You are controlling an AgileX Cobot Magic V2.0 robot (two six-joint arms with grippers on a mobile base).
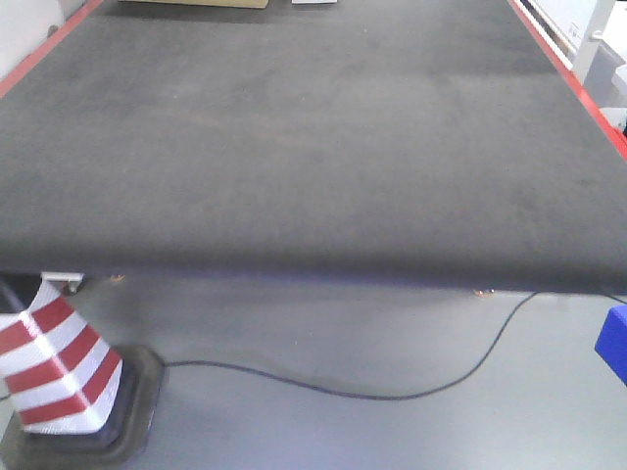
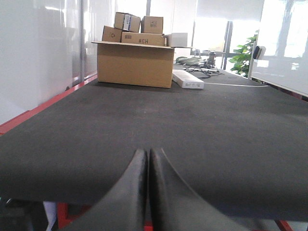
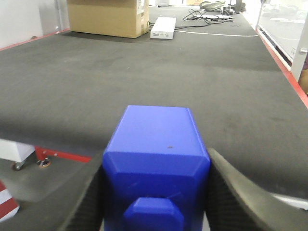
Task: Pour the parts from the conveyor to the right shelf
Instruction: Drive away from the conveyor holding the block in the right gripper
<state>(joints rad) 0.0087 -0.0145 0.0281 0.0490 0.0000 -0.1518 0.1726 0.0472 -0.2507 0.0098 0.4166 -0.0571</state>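
A bright blue part, a block with a short knob facing the camera, fills the bottom of the right wrist view. My right gripper is shut on it, one dark finger pressed against each side. The part hangs just off the near edge of the conveyor, over the floor. A corner of the part shows at the right edge of the front view. My left gripper is shut with nothing in it, low at the near edge of the conveyor. The right shelf is out of view.
A large cardboard box with smaller boxes on top and a flat white box stand at the belt's far end. On the floor, a red-and-white cone stands near left and a black cable runs across.
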